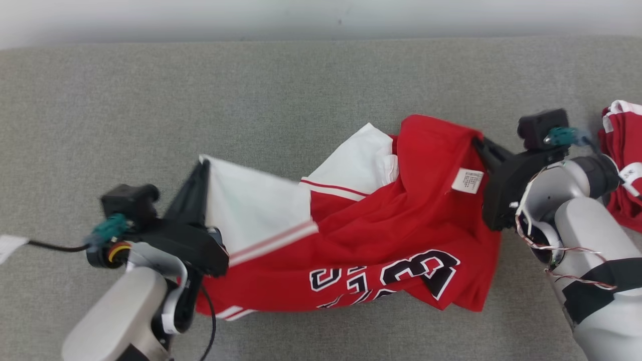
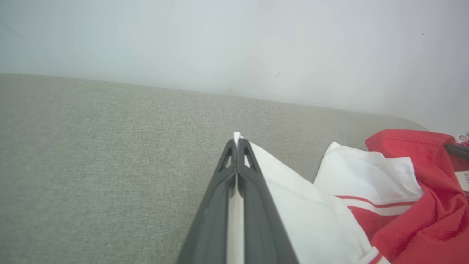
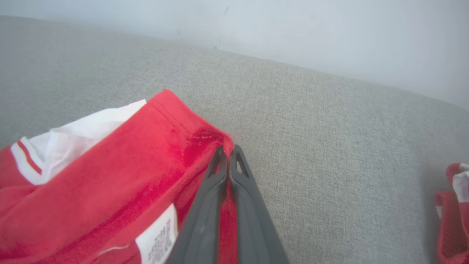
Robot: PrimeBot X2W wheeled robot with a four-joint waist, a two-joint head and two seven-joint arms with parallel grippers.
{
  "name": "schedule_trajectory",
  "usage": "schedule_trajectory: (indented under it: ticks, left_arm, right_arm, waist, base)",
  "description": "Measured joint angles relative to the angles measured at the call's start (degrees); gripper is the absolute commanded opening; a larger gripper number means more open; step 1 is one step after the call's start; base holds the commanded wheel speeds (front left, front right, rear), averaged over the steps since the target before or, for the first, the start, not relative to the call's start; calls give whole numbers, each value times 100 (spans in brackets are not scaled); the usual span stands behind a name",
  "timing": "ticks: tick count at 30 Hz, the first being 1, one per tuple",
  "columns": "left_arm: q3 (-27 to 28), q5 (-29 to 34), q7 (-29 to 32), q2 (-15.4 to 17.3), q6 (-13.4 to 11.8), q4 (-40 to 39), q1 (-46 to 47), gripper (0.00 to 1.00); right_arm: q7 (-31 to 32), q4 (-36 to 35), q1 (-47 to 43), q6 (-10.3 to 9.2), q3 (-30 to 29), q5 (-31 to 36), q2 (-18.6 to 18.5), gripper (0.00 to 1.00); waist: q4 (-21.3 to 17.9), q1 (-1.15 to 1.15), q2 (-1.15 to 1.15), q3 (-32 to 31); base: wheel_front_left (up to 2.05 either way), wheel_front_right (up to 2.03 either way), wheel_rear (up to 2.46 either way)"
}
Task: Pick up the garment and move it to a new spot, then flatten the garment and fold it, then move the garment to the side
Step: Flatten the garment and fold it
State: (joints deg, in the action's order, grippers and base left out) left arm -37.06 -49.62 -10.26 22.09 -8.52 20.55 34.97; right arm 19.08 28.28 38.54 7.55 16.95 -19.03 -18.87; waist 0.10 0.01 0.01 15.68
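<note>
The garment (image 1: 381,235) is a red and white jersey with black numbers, crumpled across the middle of the grey cloth surface. My left gripper (image 1: 200,168) is shut on its white corner at the left end; in the left wrist view the white fabric (image 2: 293,198) shows pinched between the closed fingers (image 2: 253,190). At the right end my right gripper (image 1: 479,140) is shut on the red hem, near a white care label (image 1: 467,181). The right wrist view has red cloth (image 3: 128,176) caught between the closed fingers (image 3: 209,205). The jersey sags between the two grips.
Another red and white garment (image 1: 622,165) lies bunched at the right edge, also seen in the right wrist view as a heap (image 3: 452,212). A pale wall (image 1: 321,17) runs behind the grey surface (image 1: 251,100). A white tag (image 1: 9,246) lies at the far left.
</note>
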Motion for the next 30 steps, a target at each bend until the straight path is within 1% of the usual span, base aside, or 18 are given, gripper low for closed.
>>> schedule_trajectory:
  ticks: [4,6,9,11,13,16,19,21,24,27,30]
  left_arm:
    - [469,-207,-347,-19,107,-437,-53,0]
    - [738,-303,-393,-27,149,-677,-79,0]
    - [1134,-467,-432,24,191,-1012,-25,0]
    - [1313,-614,-404,114,233,-1159,171,0]
    - [1501,-738,-298,204,293,-1260,483,0]
    - [1769,-849,-83,414,324,-1335,1133,0]
    - [1949,-894,166,658,409,-1346,1970,0]
    - [1997,-847,268,810,549,-1361,2574,0]
    - [1969,-671,357,899,754,-1313,3419,0]
    - [1915,-494,433,950,857,-1191,4166,0]
    - [1954,-330,353,954,955,-1054,4881,0]
  right_arm:
    - [-223,-444,-73,0,-209,-580,13,0]
    - [-254,-698,-97,0,-297,-990,27,0]
    - [-231,-968,6,0,-526,-1402,43,0]
    - [-145,-1048,170,0,-745,-1734,185,0]
    - [-2,-1034,372,0,-834,-1931,341,0]
    - [156,-954,889,0,-895,-1918,382,0]
    - [178,-839,1598,0,-1039,-1930,536,0]
    - [131,-717,2093,0,-1170,-1927,634,0]
    - [-131,-502,2778,0,-1365,-1739,715,0]
    - [-533,-270,3443,0,-1526,-1435,823,0]
    - [-1048,-53,4058,0,-1725,-1134,1034,0]
  waist:
    - [-48,-1,0,-61]
    - [-90,-1,0,-57]
    - [-143,-1,0,28]
    - [-179,-1,0,135]
    - [-216,-1,0,271]
    - [-277,-1,0,525]
    - [-347,0,0,828]
    - [-396,0,0,1051]
    - [-463,0,0,1394]
    - [-534,1,0,1712]
    - [-616,1,1,1992]
  base:
    - [0,0,0]
    - [0,0,0]
    - [0,0,0]
    - [0,0,0]
    - [0,0,0]
    - [0,0,0]
    - [0,0,0]
    - [0,0,0]
    - [0,0,0]
    - [0,0,0]
    - [0,0,0]
